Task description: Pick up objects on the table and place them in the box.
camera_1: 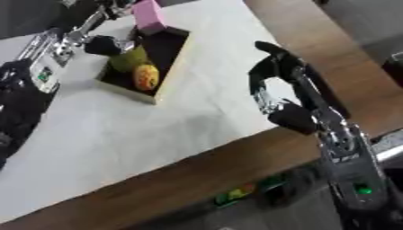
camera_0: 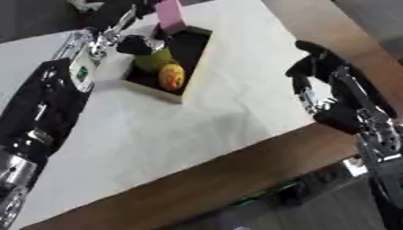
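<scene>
Near the far edge of the desk (camera_0: 220, 90), on its white cover, sits the box (camera_0: 198, 60), a shallow tray with a pale rim and a dark floor. Its long axis runs from the near left toward the far right, askew to the desk's brown wooden edge. Inside it lie an orange-yellow rounded thing (camera_0: 172, 76) at the near end and a yellow-green thing (camera_0: 154, 60) just behind it, the two touching or nearly so; neither shows a clear long axis. At the far end a pink block (camera_0: 170, 14) stands upright, its long axis vertical, tilting slightly to the left in the views.

The left hand (camera_0: 140, 44) hangs over the box's left side, just above the yellow-green thing. Its fingers are dark and spread apart from the thumb, and whether they are curled round anything or only hovering cannot be told; contact with the yellow-green thing is not clear either.

The right hand (camera_1: 275, 78) is well apart from the box, above the right part of the white cover near the wooden edge. Its fingers (camera_1: 260, 96) are curved downward in a relaxed arc, spread from the thumb, holding nothing and touching nothing.
</scene>
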You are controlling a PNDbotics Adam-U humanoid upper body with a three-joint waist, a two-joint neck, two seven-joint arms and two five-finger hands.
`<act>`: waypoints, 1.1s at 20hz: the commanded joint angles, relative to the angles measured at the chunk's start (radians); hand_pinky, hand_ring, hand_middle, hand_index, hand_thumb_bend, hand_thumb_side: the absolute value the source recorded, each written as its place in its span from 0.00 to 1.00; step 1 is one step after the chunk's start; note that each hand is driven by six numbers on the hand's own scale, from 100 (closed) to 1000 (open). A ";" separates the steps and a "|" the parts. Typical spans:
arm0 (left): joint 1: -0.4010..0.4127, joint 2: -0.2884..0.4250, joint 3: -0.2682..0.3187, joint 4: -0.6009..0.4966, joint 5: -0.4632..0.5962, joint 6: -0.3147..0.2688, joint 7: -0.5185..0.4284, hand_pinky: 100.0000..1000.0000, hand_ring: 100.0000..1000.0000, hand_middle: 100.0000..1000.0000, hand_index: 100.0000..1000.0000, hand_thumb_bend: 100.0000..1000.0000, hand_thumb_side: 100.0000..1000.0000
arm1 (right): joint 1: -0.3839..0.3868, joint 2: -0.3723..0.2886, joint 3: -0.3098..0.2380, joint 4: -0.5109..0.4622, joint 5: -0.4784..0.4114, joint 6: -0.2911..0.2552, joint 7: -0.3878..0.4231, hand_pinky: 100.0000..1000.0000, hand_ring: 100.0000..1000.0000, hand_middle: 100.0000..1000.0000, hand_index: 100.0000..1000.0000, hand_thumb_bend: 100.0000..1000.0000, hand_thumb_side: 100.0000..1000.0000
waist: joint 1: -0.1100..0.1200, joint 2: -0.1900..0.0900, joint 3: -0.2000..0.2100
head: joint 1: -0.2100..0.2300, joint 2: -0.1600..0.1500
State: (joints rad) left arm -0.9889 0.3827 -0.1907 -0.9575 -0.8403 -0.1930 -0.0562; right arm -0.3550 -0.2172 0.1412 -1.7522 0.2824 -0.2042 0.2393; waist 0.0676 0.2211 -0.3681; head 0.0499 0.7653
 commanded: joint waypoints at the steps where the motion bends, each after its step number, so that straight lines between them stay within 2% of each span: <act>1: 0.005 0.060 -0.010 -0.093 0.074 0.003 -0.020 0.63 0.61 0.73 0.89 0.33 0.51 | -0.006 -0.011 -0.011 -0.010 0.002 0.000 -0.004 0.69 0.66 0.56 0.94 0.00 0.54 | -0.011 -0.023 0.010 | -0.013 0.005; 5: 0.087 0.144 -0.016 -0.270 0.213 0.028 -0.028 0.61 0.57 0.67 0.85 0.21 0.44 | 0.000 -0.016 -0.023 -0.009 0.006 0.002 -0.014 0.69 0.66 0.56 0.94 0.00 0.53 | -0.016 -0.028 0.042 | -0.032 0.005; 8: 0.129 0.186 -0.018 -0.375 0.310 0.070 -0.045 0.61 0.57 0.67 0.85 0.21 0.44 | 0.002 -0.017 -0.024 -0.009 0.008 0.003 -0.017 0.69 0.66 0.56 0.94 0.00 0.53 | -0.017 -0.030 0.050 | -0.036 0.005; 9: 0.136 0.193 -0.016 -0.393 0.324 0.081 -0.048 0.57 0.55 0.63 0.82 0.11 0.41 | 0.002 -0.017 -0.025 -0.010 0.009 0.003 -0.018 0.69 0.66 0.56 0.94 0.00 0.53 | -0.017 -0.031 0.053 | -0.037 0.005; 13: 0.229 0.247 0.069 -0.496 0.390 0.080 0.003 0.55 0.54 0.61 0.81 0.02 0.42 | 0.010 -0.025 -0.045 -0.010 0.013 0.008 -0.036 0.69 0.66 0.56 0.94 0.00 0.53 | -0.031 -0.033 0.140 | -0.070 0.005; 17: 0.338 0.243 0.132 -0.606 0.458 0.111 0.069 0.54 0.53 0.60 0.80 0.00 0.44 | 0.017 -0.032 -0.056 -0.010 0.014 0.010 -0.051 0.69 0.66 0.56 0.94 0.00 0.53 | -0.040 -0.036 0.203 | -0.082 0.005; 22: 0.465 0.180 0.178 -0.719 0.536 0.172 0.144 0.53 0.52 0.59 0.78 0.00 0.49 | 0.031 -0.039 -0.063 -0.008 0.012 0.011 -0.069 0.68 0.65 0.55 0.94 0.00 0.52 | -0.044 -0.047 0.251 | -0.070 0.005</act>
State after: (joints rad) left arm -0.5141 0.5583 -0.0340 -1.6348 -0.3255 -0.0318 0.0678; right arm -0.3160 -0.2339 0.0864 -1.7496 0.2895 -0.1924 0.1773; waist 0.0230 0.1903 -0.1131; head -0.0227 0.7654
